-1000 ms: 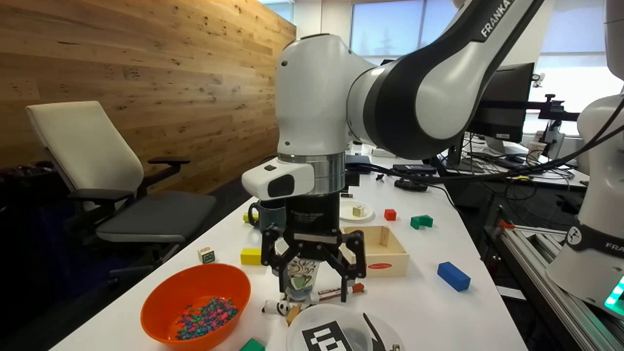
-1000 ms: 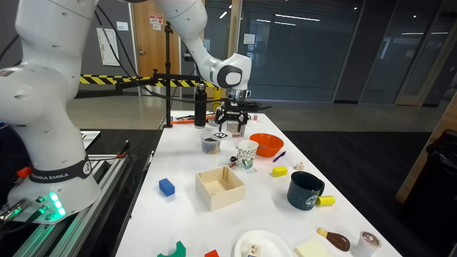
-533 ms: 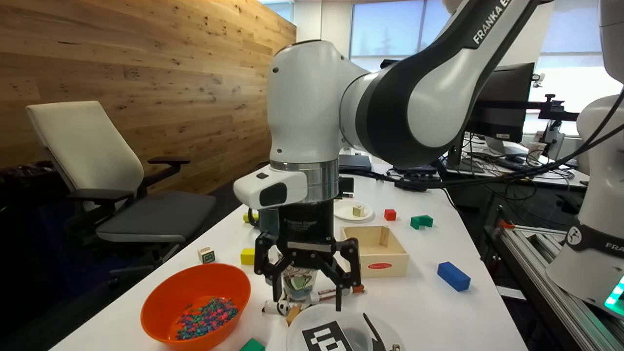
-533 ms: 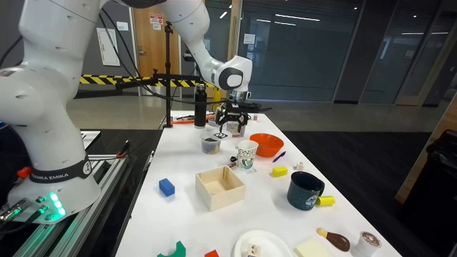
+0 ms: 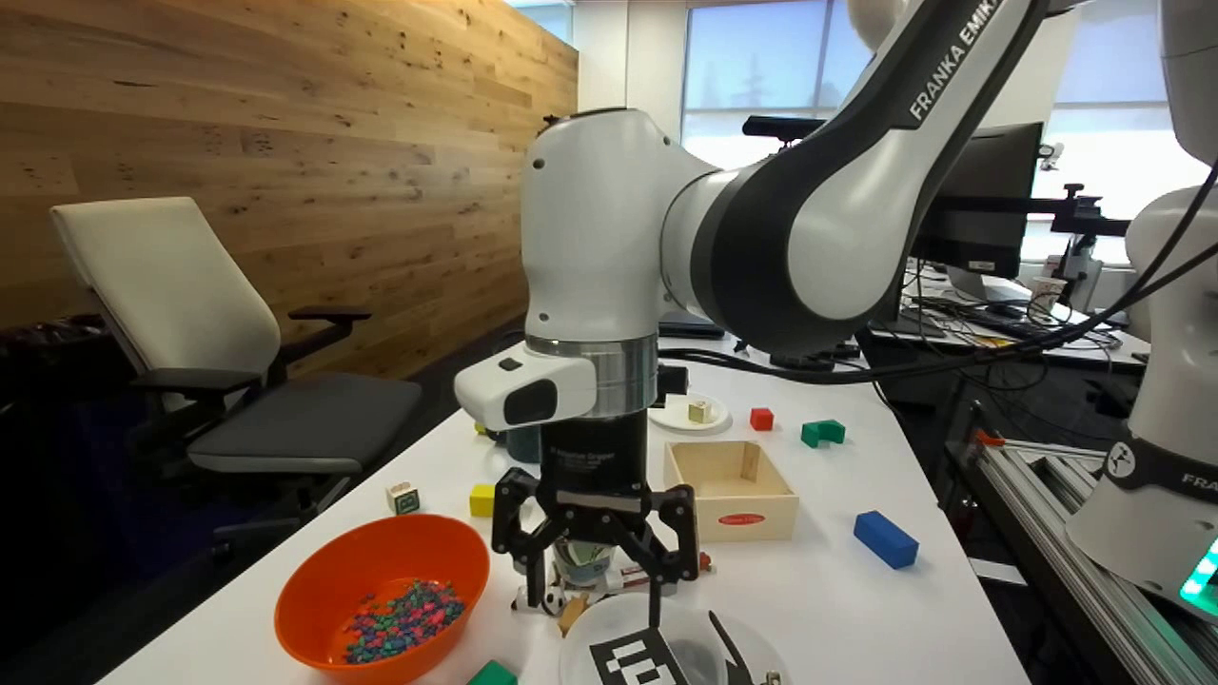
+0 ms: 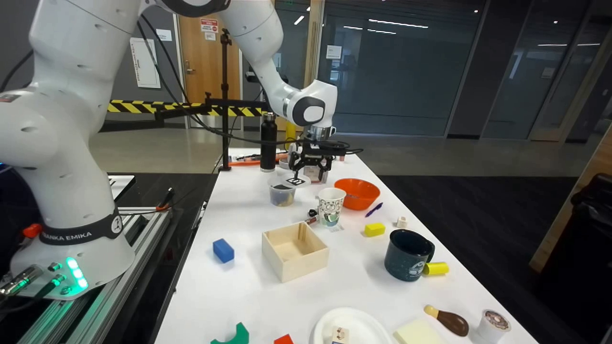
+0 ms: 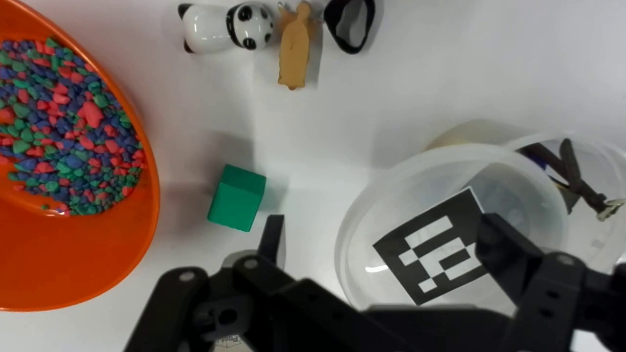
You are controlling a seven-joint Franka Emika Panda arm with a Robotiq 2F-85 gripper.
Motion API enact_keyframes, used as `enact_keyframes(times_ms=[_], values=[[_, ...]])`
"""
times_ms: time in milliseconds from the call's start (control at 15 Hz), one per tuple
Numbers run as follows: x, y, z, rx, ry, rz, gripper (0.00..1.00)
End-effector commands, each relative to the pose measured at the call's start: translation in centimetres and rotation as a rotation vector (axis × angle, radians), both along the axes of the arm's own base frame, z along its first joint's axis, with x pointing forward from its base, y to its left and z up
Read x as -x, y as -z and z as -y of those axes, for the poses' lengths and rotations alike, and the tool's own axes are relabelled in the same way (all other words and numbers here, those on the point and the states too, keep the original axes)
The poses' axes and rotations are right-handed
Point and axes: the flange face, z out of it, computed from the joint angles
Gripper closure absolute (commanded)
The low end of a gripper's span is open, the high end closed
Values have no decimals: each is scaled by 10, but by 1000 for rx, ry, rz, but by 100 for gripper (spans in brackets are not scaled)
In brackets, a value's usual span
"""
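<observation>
Black against a white tabletop [image 5: 885, 628], the pincer [image 5: 595, 610] of a Franka arm [image 5: 590, 228] sits lower in both exterior views than a second ago, shifted slightly toward the orange bowl [image 5: 319, 580], while the objects around it have stayed put; the shift appears to be part of an approach, with nothing gathered up so far. Its two fingers [image 7: 271, 239] stand wide apart with nothing gripped between them. In the wrist view one finger overlaps a translucent lid [image 7: 411, 195] marked with a black-and-white square [image 7: 433, 247], though whether it touches cannot be told. That lid lies partly over a plastic tub [image 6: 282, 197] with dark objects [image 7: 571, 164] inside. Near the other fingertip, and apparently clear of it, lies a green block [image 7: 237, 199], between the lid and the bowl, whose floor is strewn with red, green and blue pebbles [image 7: 68, 127]. Beyond lie a panda figurine [image 7: 210, 29] and a tan figure [image 7: 294, 54] side by side, and in an exterior view a patterned paper cup [image 6: 330, 205] stands upright between the bowl and a wooden box [image 6: 306, 265]. Farther along are a blue block [image 6: 223, 250], a dark speckled mug [image 6: 404, 260], a yellow block [image 6: 374, 230] and a white plate [image 6: 366, 329] carrying a small wooden cube [image 6: 340, 335].
</observation>
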Motion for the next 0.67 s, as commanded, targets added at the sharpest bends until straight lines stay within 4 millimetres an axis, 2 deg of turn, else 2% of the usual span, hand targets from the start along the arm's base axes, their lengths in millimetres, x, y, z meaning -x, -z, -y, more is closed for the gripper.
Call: enact_keyframes(times_ms=[0, 600], values=[[-3, 3, -5, -9, -13, 12, 3], [1, 10, -6, -10, -13, -1, 9]])
